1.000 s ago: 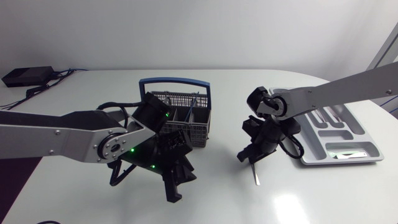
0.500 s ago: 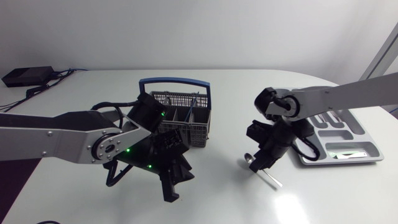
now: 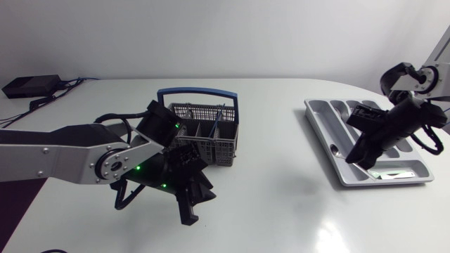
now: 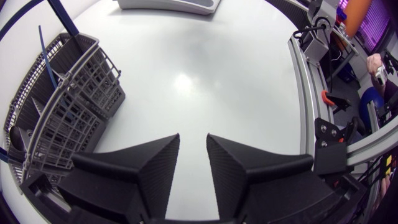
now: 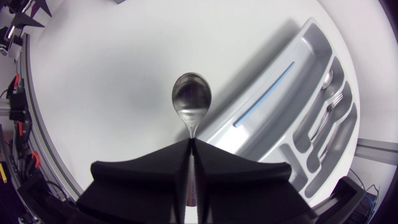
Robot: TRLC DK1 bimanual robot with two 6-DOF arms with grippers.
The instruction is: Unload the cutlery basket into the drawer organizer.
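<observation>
Head view: the right gripper (image 3: 362, 151) hovers over the drawer organizer (image 3: 320, 123), out at 3 o'clock on the table. The right wrist view shows its fingers pinching a spoon (image 5: 191, 98) by the handle, bowl poking out ahead, about level with the organizer's near rim. This looks like the delivery step, with the release not yet made. Next it probably needs to line the spoon up with a long slot, perhaps the one already holding a spoon (image 5: 326, 78), then lower it and part the fingers. The left gripper (image 3: 190, 207) sits at 7 o'clock of the cutlery basket (image 3: 204, 130), fingers spread and holding nothing. A second ago the right arm was mid-table at 4 o'clock of the basket with the spoon dangling low; it has since swung right across. The left arm has barely shifted.
</observation>
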